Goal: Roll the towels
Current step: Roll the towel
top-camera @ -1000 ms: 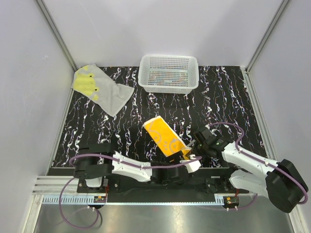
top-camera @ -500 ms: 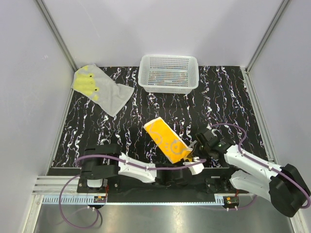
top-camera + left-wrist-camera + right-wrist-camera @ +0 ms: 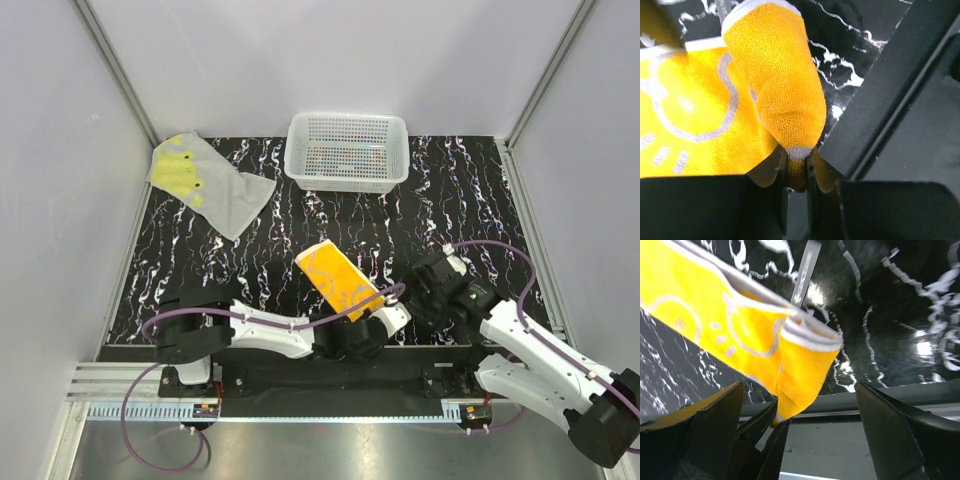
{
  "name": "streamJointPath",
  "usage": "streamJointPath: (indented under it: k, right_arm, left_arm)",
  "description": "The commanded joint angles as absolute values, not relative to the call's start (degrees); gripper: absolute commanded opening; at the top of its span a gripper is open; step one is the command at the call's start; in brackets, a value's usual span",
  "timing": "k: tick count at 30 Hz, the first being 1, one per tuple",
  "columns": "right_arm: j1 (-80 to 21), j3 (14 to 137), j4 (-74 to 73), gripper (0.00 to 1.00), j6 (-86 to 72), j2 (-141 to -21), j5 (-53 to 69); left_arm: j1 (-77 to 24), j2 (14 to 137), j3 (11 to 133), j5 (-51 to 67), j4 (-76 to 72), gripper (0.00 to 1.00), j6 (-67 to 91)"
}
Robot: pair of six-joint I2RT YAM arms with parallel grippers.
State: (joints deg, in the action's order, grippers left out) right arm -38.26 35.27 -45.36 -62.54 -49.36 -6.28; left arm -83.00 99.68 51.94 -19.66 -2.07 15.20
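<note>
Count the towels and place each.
2: the orange towel at the near edge, corner pinched in the left gripper; the grey towel in the far left corner. None looks hidden.

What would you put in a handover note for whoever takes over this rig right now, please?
Left gripper: shut on the near end of the orange towel.
Right gripper: open, holding nothing, facing that same end.
Orange towel: folded strip near the front edge of the table, between the arms; not yet rolled.
Grey towel: spread out at the far left corner, untouched.
Left to do: roll both towels.
</note>
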Motion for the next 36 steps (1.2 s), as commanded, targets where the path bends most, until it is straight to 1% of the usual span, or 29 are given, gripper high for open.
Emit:
streamJointPath:
  k: [1,3,6,10,15,18,21,22,25,29,33,36]
  right_arm:
    - [-38.5,40.07,-53.96,1.0,-63.19,-48.43,-16.07]
    - [-38.06,41.04,-55.36,1.0,-63.28,-48.34,-17.31]
    - [-37.36,42.45,-55.63,1.0,-63.02,-48.43,-18.54]
    - [-35.86,43.94,-55.72,1.0,-62.4,-48.43,-18.98]
    - [-35.77,43.25,-54.23,1.0,-62.32,-44.83,-18.28]
    - [-35.68,40.96,-51.08,1.0,-60.74,-41.49,-15.56]
    - [-35.68,37.71,-44.32,1.0,-56.72,-39.38,-9.78]
    - [-35.77,36.4,-42.38,0.98,-55.73,-39.2,-5.84]
    - [-35.77,35.16,-39.3,0.97,-53.97,-39.73,-1.6]
    - [-35.77,32.0,-35.17,0.96,-54.05,-37.19,1.22]
    - [-35.77,28.48,-30.77,0.93,-56.42,-36.39,3.51]
    - [-35.86,25.41,-27.08,0.92,-58.35,-37.96,6.49]
  left_arm:
    - [-82.44,95.81,50.8,-14.07,-1.67,0.0,19.94]
    - [-81.65,95.36,49.84,-11.7,-2.37,0.0,21.7]
    - [-80.07,94.4,47.82,-5.21,-5.26,0.0,24.16]
    - [-76.39,93.08,44.57,2.71,-11.67,0.0,27.24]
    - [-71.81,93.25,41.05,13.59,-19.31,0.0,31.54]
    - [-68.12,93.43,39.03,20.71,-24.15,0.0,34.62]
    - [-64.78,94.48,39.81,25.64,-22.34,0.0,35.68]
    - [-63.56,95.0,40.95,26.19,-21.19,0.0,35.77]
    - [-60.92,95.19,40.78,30.14,-21.88,0.0,37.44]
    - [-57.75,95.8,39.91,34.27,-24.34,0.0,42.96]
    - [-55.37,97.81,37.8,38.4,-31.52,0.0,49.73]
    - [-54.41,99.22,35.43,39.64,-37.24,0.0,54.83]
